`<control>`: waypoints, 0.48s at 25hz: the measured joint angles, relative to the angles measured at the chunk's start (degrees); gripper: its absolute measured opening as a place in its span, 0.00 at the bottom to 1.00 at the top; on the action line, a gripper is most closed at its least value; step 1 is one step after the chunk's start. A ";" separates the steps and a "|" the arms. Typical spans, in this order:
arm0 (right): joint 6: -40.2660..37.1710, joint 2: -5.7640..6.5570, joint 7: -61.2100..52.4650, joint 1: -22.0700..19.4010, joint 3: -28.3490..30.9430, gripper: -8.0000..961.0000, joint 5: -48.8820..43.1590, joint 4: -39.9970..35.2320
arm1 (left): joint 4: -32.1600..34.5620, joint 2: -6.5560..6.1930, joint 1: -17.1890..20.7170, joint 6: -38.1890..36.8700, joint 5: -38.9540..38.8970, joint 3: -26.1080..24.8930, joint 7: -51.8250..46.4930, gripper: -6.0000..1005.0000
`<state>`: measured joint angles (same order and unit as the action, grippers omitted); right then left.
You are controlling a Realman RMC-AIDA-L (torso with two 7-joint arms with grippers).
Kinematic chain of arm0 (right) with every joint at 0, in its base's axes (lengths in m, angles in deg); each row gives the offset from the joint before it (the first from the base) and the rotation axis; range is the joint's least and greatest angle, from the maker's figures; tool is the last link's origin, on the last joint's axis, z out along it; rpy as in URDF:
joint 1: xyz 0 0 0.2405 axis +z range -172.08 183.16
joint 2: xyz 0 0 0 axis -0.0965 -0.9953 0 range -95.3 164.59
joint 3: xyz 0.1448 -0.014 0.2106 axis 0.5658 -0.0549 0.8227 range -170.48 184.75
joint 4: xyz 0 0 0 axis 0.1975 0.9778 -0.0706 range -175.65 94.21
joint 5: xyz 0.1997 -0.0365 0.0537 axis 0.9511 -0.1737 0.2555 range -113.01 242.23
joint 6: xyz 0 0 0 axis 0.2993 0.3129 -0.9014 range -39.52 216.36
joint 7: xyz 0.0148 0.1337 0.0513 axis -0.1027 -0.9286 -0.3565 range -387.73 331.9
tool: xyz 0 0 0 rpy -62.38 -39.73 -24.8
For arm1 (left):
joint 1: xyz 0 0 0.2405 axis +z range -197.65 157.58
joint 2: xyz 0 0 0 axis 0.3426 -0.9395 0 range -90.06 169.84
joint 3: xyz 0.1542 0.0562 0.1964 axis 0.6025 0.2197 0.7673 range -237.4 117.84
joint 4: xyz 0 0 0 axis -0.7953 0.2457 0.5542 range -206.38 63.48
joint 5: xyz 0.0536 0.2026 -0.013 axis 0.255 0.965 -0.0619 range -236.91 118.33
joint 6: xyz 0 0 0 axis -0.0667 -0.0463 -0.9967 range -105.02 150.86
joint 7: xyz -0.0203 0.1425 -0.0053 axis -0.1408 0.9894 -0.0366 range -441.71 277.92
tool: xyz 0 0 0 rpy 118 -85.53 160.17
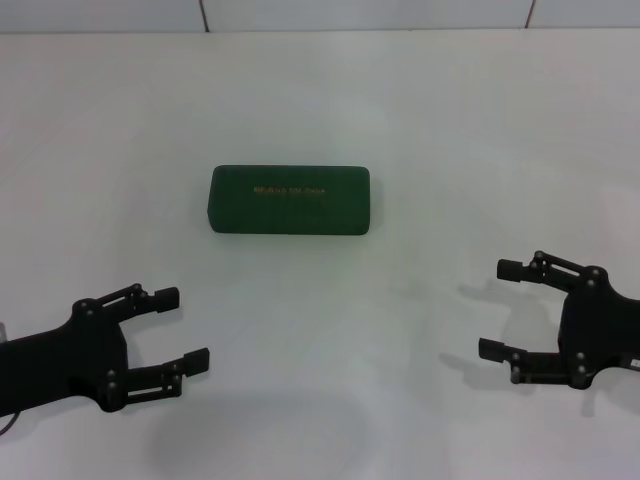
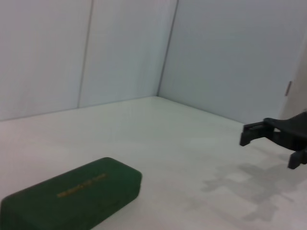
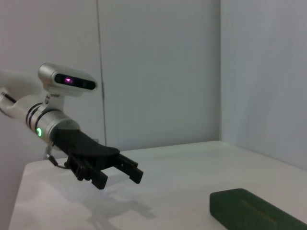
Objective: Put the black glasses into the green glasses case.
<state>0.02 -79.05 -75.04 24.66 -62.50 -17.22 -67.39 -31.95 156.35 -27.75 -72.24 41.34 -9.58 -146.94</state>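
The green glasses case lies shut on the white table, gold lettering on its lid, in the middle of the head view. It also shows in the left wrist view and in the right wrist view. The black glasses are not in view. My left gripper is open and empty near the front left, well short of the case. My right gripper is open and empty at the front right, also apart from the case.
The white table runs back to a pale wall. In the left wrist view the right gripper shows far off; in the right wrist view the left gripper and its arm show far off.
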 joint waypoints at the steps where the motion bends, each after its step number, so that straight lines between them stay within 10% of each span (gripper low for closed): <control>1: -0.08 0.06 -0.10 0.12 0.01 0.92 -0.35 -0.05 | 0.07 -0.08 -0.10 -0.35 0.12 0.00 -0.28 0.86; 12: -0.31 2.65 -4.71 4.52 0.28 0.92 -5.86 -4.24 | 0.21 -0.71 -3.21 -1.53 3.21 -0.06 -3.23 0.86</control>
<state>-0.30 -76.39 -79.75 29.18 -62.22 -23.08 -71.63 -31.75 155.64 -30.96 -73.78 44.56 -9.64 -150.17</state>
